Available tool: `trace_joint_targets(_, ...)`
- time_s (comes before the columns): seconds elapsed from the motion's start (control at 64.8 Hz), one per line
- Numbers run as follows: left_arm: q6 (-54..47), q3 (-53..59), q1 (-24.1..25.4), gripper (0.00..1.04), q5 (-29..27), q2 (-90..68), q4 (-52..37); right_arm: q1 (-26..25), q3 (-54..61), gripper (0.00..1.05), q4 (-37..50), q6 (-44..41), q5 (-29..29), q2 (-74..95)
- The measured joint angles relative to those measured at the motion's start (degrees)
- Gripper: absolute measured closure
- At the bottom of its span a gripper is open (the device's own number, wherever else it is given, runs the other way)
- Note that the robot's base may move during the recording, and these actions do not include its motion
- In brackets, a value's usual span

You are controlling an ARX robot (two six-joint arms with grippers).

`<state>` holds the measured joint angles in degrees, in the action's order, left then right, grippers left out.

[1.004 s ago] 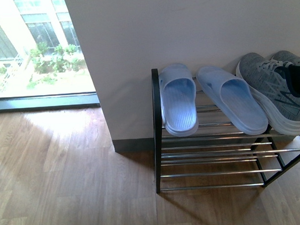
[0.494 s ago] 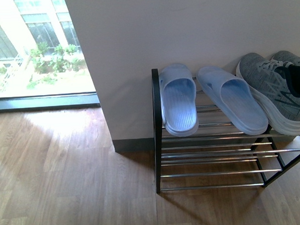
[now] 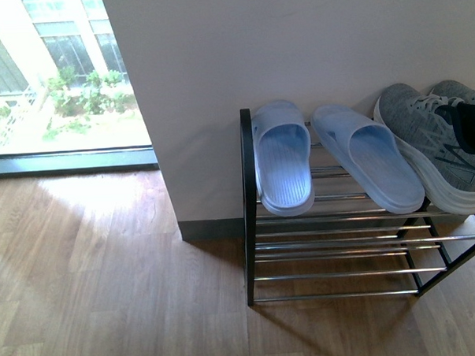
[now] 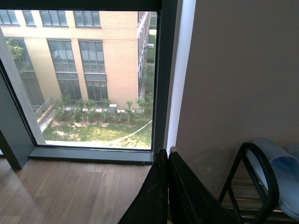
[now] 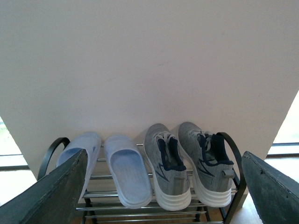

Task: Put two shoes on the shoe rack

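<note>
A: status? near to far pls.

B: Nearest, from the wrist cams: left end effector (image 4: 167,161) has its two dark fingers pressed together, nothing between them. Right end effector (image 5: 163,186) is spread wide, fingers (image 5: 56,193) at opposite edges of the view, nothing held.

A: arms in front view?

B: No, we see neither arm there. Wood floor (image 3: 108,294) in the foreground, then the shoe rack (image 3: 249,209) standing on it against the white wall (image 3: 295,41).

A: shoes?

B: All four on the top tier, toes toward the wall. Front view, going left to right: left slide (image 3: 282,156) at the rack's left end, right slide (image 3: 371,160) angled beside it with a gap between. Then the near sneaker (image 3: 429,142) just beside that slide; we can't tell if they touch. Far sneaker (image 3: 466,97) is cut off by the frame edge. Right wrist view shows both sneakers whole, side by side, filling the rack's right end.

A: lower tiers?

B: Chrome bars only.

A: beyond?

B: Window (image 3: 55,72) left of the wall, shrubs and a brick bldg outside.
</note>
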<state>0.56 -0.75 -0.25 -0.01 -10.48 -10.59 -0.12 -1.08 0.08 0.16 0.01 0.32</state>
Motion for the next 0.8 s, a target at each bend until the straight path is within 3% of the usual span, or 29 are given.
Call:
trace_joint_targets(0.093,0.0,0.0,0.0,1.03,0.0,7.1,9.1,0.0,0.0,0.09,0.0,0.0,0.0,0.0)
trace_joint_targets(0.293,0.0,0.0,0.1,1.03,0.0,9.5,10.6,0.0,0.0,0.09,0.0,0.0,0.0,0.0)
trace_joint_targets(0.386,0.0,0.0,0.1,0.85,0.0,9.6,10.6,0.0,0.0,0.09,0.0,0.0,0.0,0.0)
trace_joint_targets(0.525,0.0,0.0,0.1,0.48,0.0,9.6,10.6,0.0,0.0,0.09,0.0,0.0,0.0,0.0)
trace_joint_targets(0.757,0.0,0.0,0.1,0.09,-0.2,9.6,10.6,0.0,0.0,0.09,-0.1,0.0,-0.2,0.0)
trace_joint_targets(0.803,-0.1,0.0,0.1,0.08,-0.2,9.6,10.6,0.0,0.0,0.09,-0.1,0.0,-0.2,0.0)
